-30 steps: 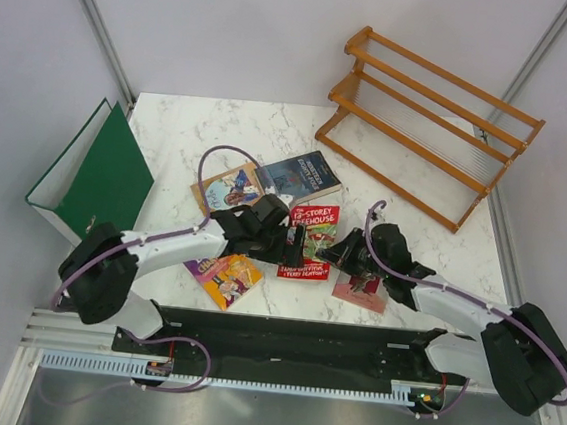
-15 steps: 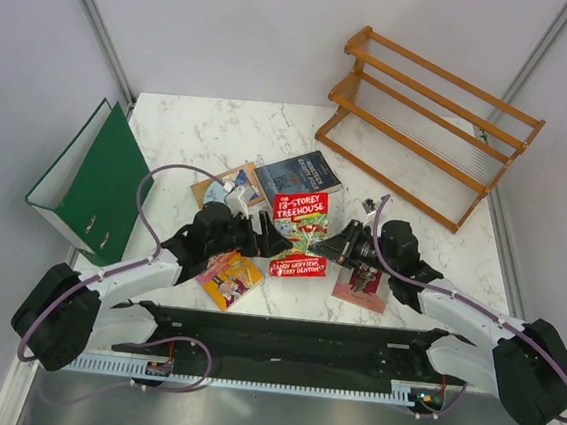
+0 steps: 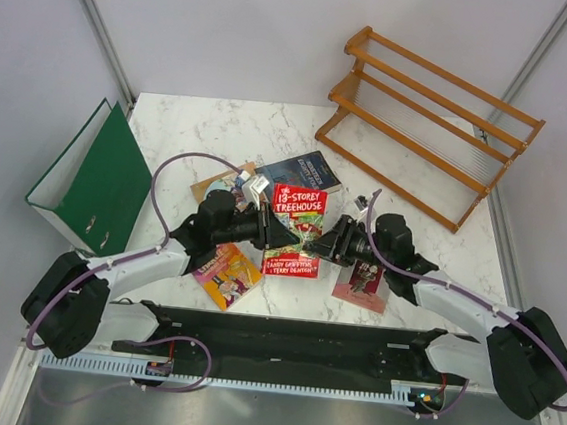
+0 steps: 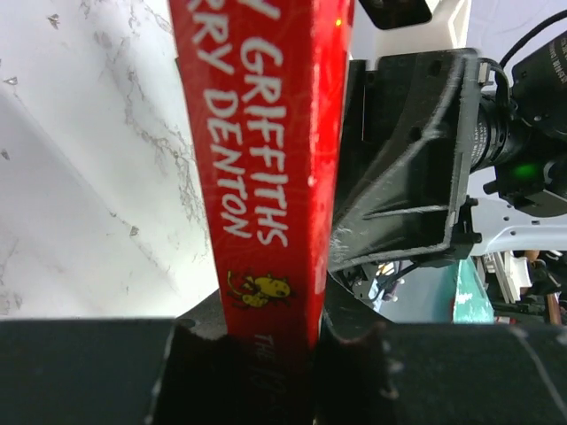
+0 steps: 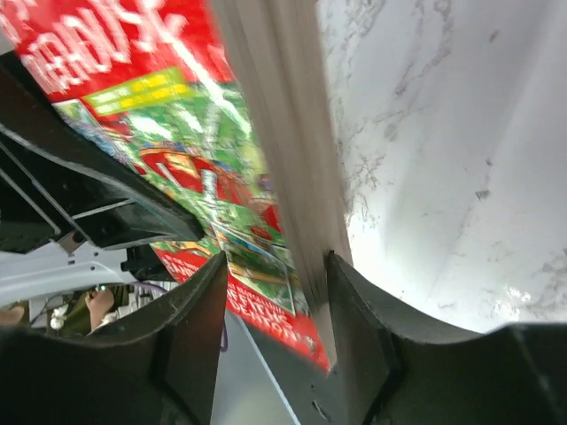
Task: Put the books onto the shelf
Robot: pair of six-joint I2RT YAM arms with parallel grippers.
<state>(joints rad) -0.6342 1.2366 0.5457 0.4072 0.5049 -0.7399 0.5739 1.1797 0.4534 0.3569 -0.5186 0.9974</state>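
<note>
Five paperbacks [image 3: 306,167], one shelf [image 3: 432,126] at far right. Left gripper [image 4: 266,350] pinches the raised red Treehouse book [image 3: 298,219] by its spine, well apart from the shelf; right gripper [image 5: 275,266] straddles its page edge, jaws slightly spread. Arms partly hide the tan book [image 3: 211,183] and pink book [image 3: 365,284].

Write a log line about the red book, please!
left hand: clamped on red book | right hand: open around its pages | shelf: no books

Left pincer [image 3: 273,234] tight — right pincer [image 3: 329,245] slack
</note>
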